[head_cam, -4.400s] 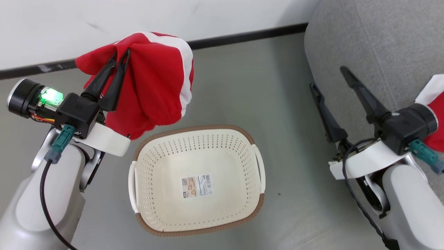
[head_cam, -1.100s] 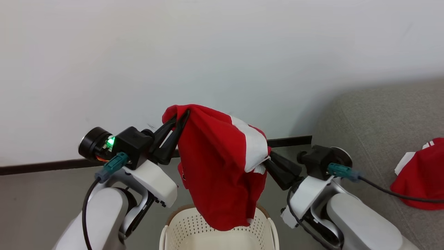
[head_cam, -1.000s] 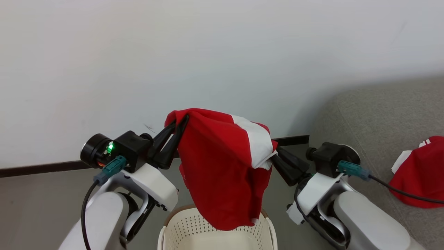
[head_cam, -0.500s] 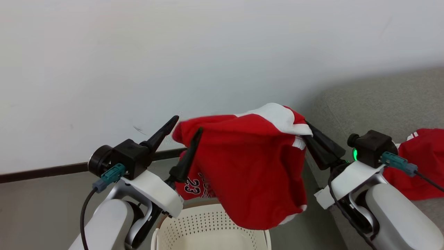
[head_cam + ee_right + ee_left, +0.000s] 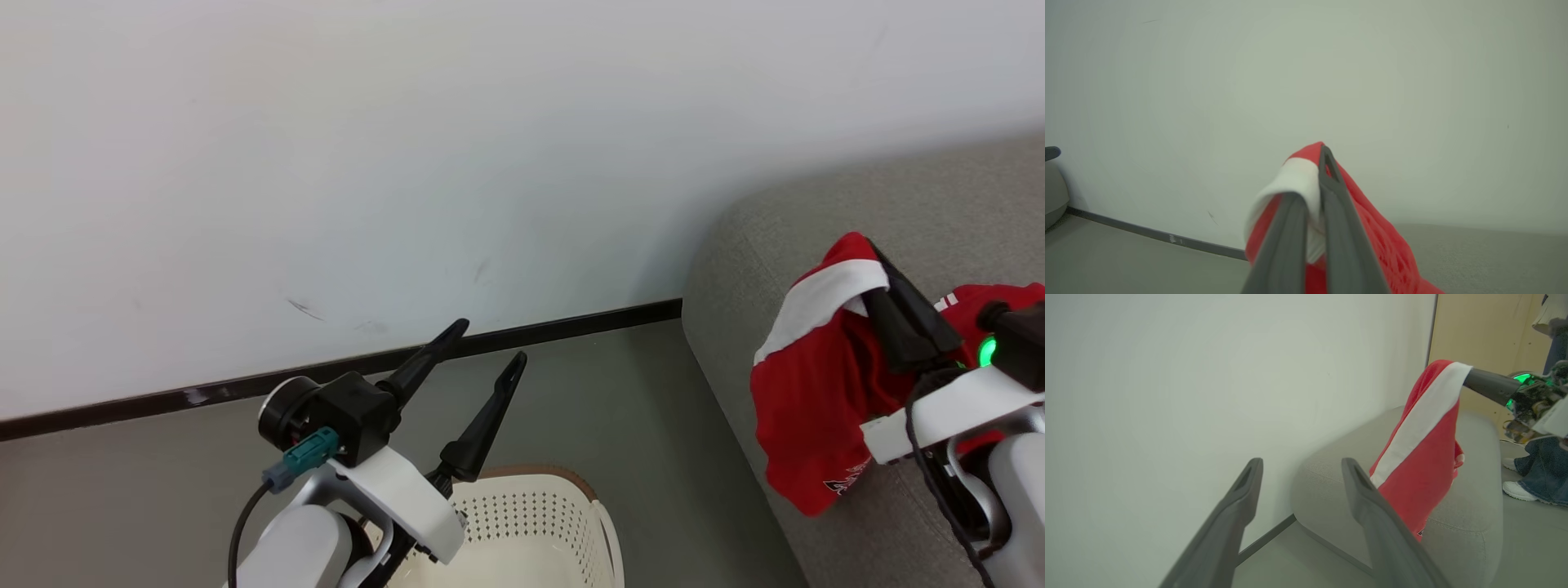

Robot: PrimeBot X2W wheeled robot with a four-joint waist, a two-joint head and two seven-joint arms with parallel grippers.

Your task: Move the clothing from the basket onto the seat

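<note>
Spanning the background, a white wall (image 5: 326, 122) meets grey floor (image 5: 612, 392) at a dark skirting (image 5: 571, 320); the grey seat (image 5: 898, 204) stands right, the basket (image 5: 539, 506) low centre. Red clothing (image 5: 808, 392) hangs over the seat, pinched in the closed right gripper (image 5: 878, 263); the left gripper (image 5: 490, 340) gapes wide, empty.

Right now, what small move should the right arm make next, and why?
Probably carry the red garment a little further in over the seat before releasing. The right jaws are shut on its white band, and it hangs close to the seat's rounded edge, so dropping it here might let it slide off.
</note>
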